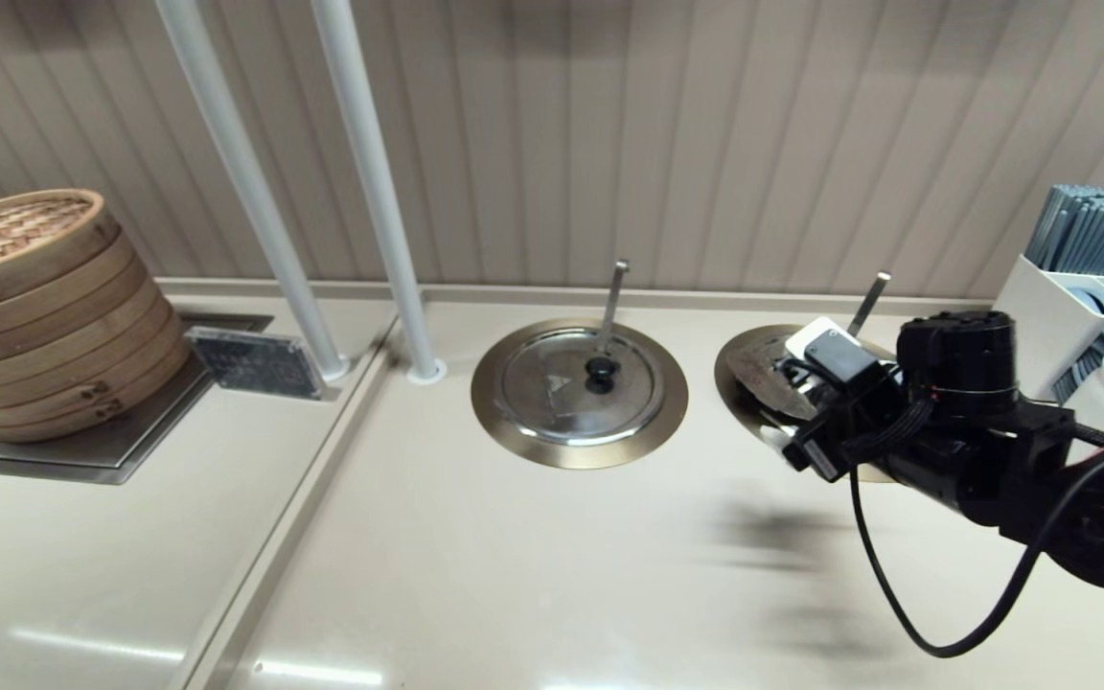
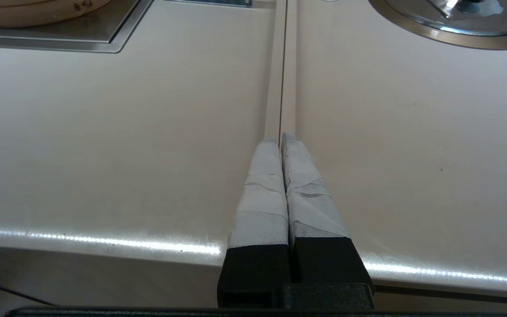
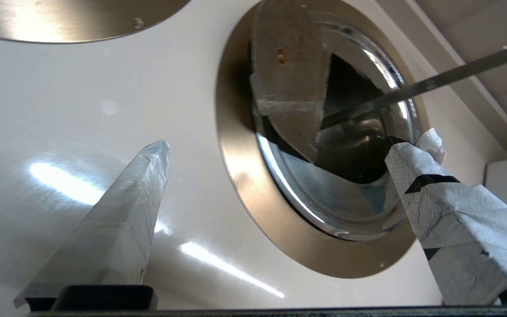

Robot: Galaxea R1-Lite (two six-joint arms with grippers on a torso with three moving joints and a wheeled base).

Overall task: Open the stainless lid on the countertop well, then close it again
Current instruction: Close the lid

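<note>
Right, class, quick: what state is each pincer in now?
Left pincer: closed, holding nothing, parked above the countertop seam.
Right pincer: open, holding nothing, over the stainless lid.

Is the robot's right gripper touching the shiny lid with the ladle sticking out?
Cannot tell. In the right wrist view, the open right gripper is by the stainless lid, one finger overlapping its knob, but no clear contact or gap shows. The head view hides it.

Two wells sit side by side on the counter (image 1: pixel 533 556) near the back wall. The countertop well (image 1: pixel 742 369) is the right one, stainless lid (image 3: pixel 324 132) on it, ladle handle (image 1: pixel 868 302) slanting out behind. Twin lid (image 1: pixel 576 388) sits left of it; bamboo steamers (image 1: pixel 44 307) far left, utensil caddy (image 1: pixel 1055 321) far right.
</note>
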